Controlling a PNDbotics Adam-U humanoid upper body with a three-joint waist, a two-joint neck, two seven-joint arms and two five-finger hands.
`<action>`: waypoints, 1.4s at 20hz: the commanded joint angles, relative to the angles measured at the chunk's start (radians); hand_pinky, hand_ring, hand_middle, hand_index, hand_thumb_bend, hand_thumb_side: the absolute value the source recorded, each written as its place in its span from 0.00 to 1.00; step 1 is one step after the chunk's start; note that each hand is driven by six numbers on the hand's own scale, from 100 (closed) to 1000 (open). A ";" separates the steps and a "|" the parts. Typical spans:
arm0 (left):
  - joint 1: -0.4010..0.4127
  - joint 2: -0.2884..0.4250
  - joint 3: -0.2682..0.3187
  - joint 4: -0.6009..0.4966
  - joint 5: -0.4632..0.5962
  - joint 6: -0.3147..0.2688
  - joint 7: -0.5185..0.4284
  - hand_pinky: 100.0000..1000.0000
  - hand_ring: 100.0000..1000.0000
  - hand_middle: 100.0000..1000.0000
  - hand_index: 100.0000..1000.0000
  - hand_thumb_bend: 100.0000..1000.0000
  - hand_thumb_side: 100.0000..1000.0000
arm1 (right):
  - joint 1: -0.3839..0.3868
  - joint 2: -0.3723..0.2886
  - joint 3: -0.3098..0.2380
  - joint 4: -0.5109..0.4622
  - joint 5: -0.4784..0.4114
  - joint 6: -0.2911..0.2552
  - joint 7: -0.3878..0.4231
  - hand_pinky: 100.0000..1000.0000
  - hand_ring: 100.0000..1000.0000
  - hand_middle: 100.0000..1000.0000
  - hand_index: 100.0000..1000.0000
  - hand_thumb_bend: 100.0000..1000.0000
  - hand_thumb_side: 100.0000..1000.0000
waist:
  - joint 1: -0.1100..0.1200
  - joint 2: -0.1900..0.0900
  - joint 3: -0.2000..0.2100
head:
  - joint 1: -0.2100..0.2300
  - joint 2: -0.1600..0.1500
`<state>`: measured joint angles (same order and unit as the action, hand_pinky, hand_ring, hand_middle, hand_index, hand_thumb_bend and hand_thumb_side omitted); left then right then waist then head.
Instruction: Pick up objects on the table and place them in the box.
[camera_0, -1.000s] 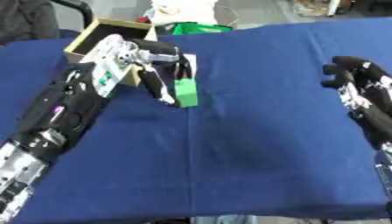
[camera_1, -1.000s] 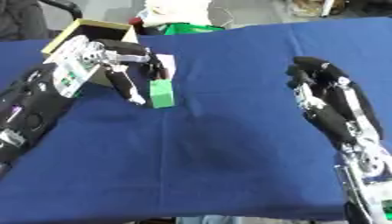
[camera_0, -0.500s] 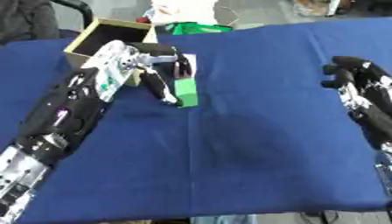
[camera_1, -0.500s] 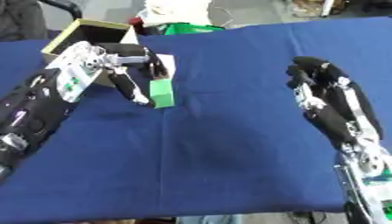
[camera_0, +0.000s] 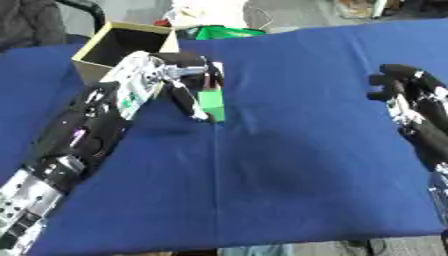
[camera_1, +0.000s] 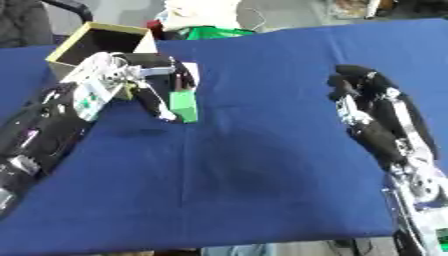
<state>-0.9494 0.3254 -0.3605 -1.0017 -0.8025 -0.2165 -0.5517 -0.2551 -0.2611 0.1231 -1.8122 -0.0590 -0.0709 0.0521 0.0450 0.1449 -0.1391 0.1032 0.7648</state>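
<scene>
Fingers of the left hand are curled down around a small green rectangular block, thumb at the block's lower, near end, with a white flat card-like piece just behind it. Block stands roughly upright, lower end at or just above the blue cloth-covered counter; can't tell if it's touching. Left arm comes in from the lower left, black with silver and white panels, lying diagonally across the cloth.

Open-topped tan cardboard box sits just behind the left hand, at the far left part of the counter, dark inside; contents not visible. Block is outside the box, near it.

Right hand is well apart on the right side, raised over the cloth, fingers relaxed and partly bent, holding nothing. Its forearm runs down toward the lower right corner.

Past the far edge of the counter: a green and white bundle, not identifiable.
</scene>
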 joint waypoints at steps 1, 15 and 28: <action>-0.015 0.004 0.006 -0.003 -0.025 0.011 0.038 0.65 0.59 0.64 0.80 0.48 0.24 | -0.013 -0.012 -0.006 -0.008 0.002 -0.003 0.000 0.71 0.82 0.59 0.77 0.00 0.37 | -0.002 -0.013 -0.001 | -0.001 0.005; -0.007 -0.019 0.008 0.035 -0.053 0.015 0.065 0.63 0.56 0.60 0.78 0.44 0.22 | -0.015 -0.011 -0.005 -0.007 0.002 -0.004 0.003 0.71 0.82 0.59 0.77 0.00 0.37 | -0.003 -0.010 -0.004 | 0.001 0.005; 0.001 -0.023 0.011 0.049 -0.064 0.006 0.093 0.53 0.42 0.44 0.70 0.30 0.08 | -0.017 -0.011 -0.005 -0.007 0.000 -0.003 0.003 0.71 0.82 0.59 0.77 0.00 0.37 | -0.006 -0.012 -0.004 | 0.001 0.005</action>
<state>-0.9332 0.2910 -0.3596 -0.9500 -0.8585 -0.2099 -0.4661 -0.2563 -0.2610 0.1231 -1.8118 -0.0590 -0.0708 0.0524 0.0434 0.1475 -0.1425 0.1033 0.7648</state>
